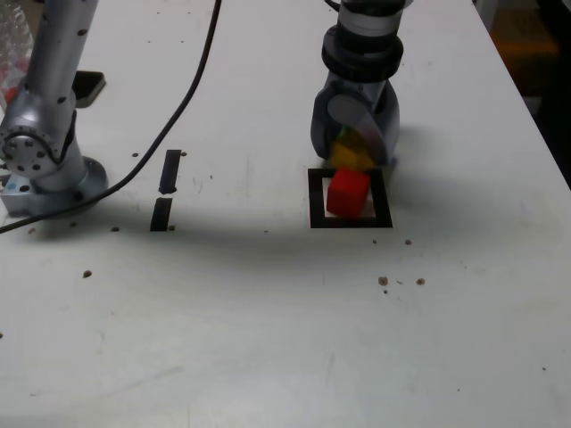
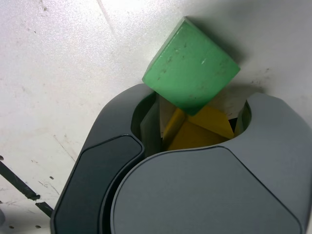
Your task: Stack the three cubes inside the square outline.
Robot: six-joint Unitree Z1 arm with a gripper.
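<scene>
1. Between the jaws of the gripper sits the yellow cube, apparently pinched, with the green cube just beyond.
2. Beside them, the red cube rests inside the outline.
3. Good practice: confirm a square grip, then lift straight.

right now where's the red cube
In the exterior view the red cube sits inside the square outline, just in front of the gripper.
</scene>
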